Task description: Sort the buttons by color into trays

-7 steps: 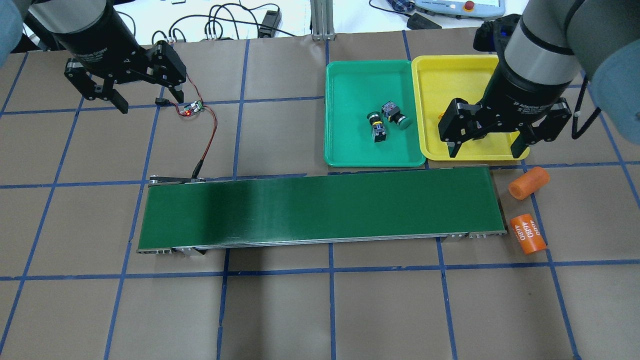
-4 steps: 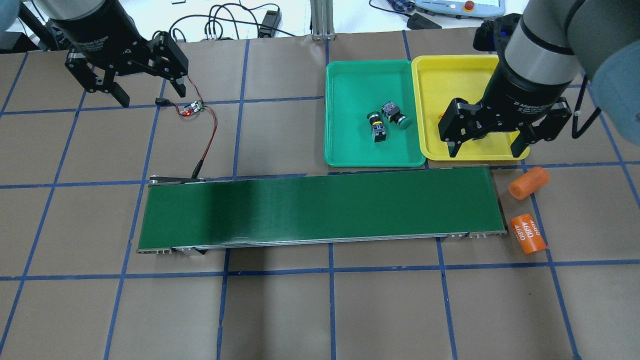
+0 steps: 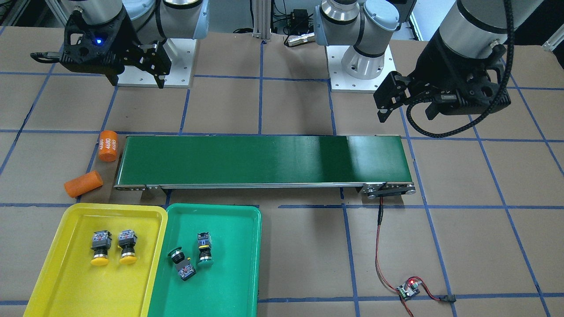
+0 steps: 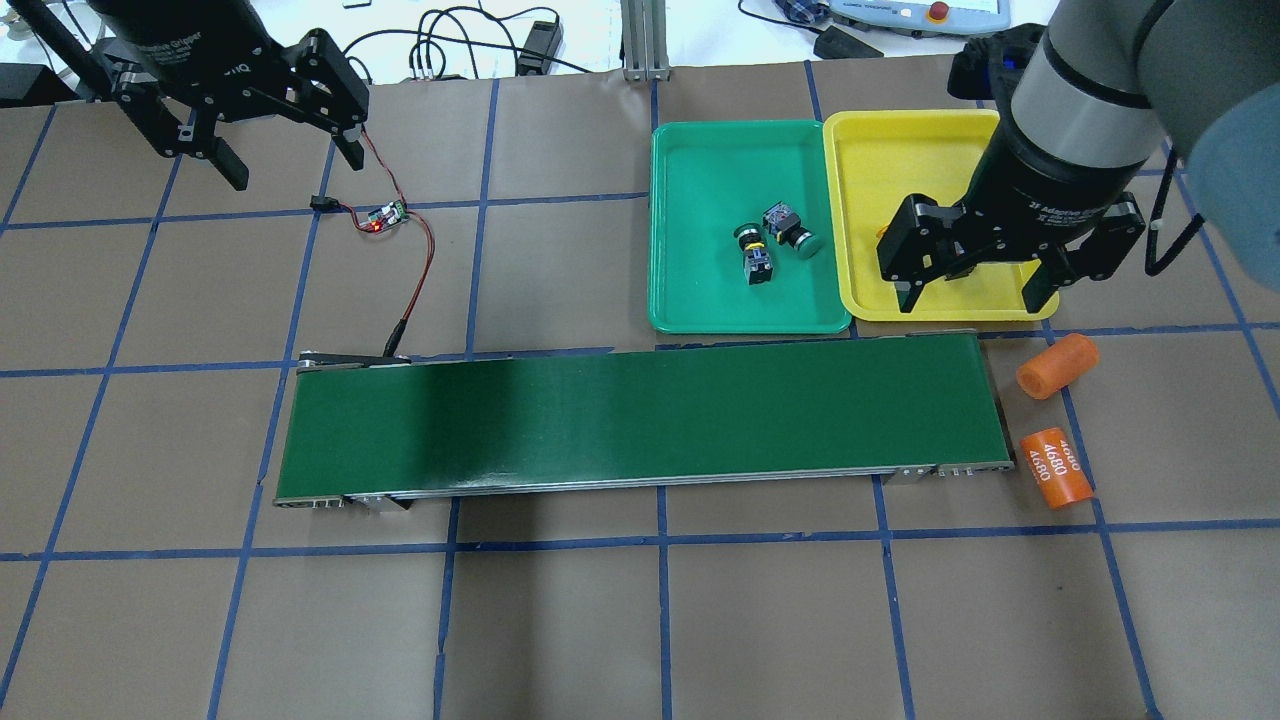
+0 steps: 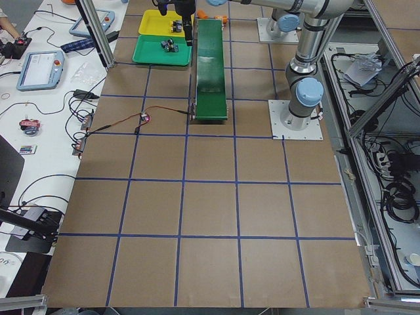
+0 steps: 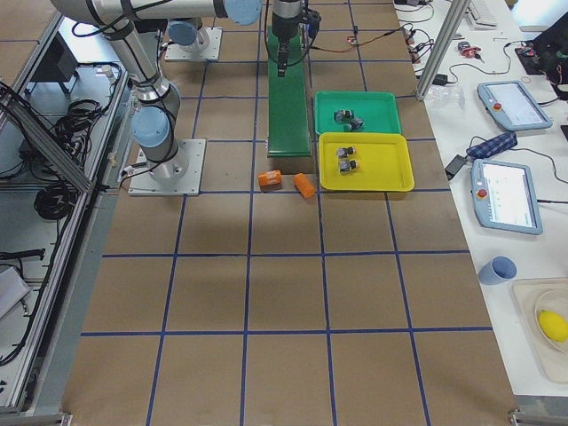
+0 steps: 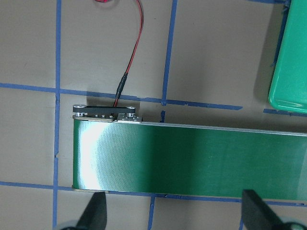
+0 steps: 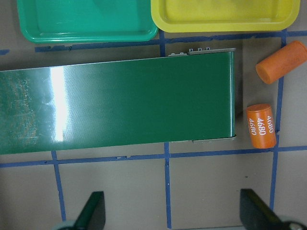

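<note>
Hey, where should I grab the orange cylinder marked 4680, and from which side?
Take the 4680 cylinder from above, closing across the middle of its curved sides. It lies on its side, flat ends facing sideways; the gap to the belt looks narrow.

Dark-green conveyor belt [image 4: 640, 420], plain orange cylinder [image 4: 1057, 366], orange cylinder printed 4680 [image 4: 1054, 467], wired circuit board [image 4: 385, 215]

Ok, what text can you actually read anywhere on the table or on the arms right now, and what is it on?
"4680", printed more than once, on the orange cylinder at the end of the conveyor belt.
"Adaptive Gripper", in small print, on the body of the right gripper; the left gripper has similar print, but it is blurred.
Circuit board: too small to read.
</note>
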Controlling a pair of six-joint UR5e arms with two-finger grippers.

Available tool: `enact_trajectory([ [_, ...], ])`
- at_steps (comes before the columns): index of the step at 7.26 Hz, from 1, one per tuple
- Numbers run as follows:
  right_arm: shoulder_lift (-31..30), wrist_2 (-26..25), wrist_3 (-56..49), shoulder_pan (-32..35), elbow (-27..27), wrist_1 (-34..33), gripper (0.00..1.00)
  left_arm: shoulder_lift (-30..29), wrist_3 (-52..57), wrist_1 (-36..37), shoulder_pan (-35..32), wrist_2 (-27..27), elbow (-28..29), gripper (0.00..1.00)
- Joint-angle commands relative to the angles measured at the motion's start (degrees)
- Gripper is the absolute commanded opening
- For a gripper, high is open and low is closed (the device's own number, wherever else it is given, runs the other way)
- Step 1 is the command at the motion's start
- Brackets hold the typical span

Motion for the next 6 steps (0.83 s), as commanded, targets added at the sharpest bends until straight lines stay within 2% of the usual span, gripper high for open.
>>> enact_trajectory([
  [1, 0.00, 0.00, -0.02, 0.00, 0.04, -0.01, 1.00, -0.05, 0.64, -0.11, -0.79, -0.13, -0.48, 1.00],
  [4, 0.00, 0.00, 0.06, 0.00, 0.04, -0.01, 1.00, 0.48, 3.27, 0.24, -2.11, 0.22, -1.27, 1.00],
  [6, 0.26, 0.00, -0.02, 0.00, -0.05, -0.01, 1.00, 1.53, 5.38, 1.98, -1.94, 0.13, -4.59, 1.00],
])
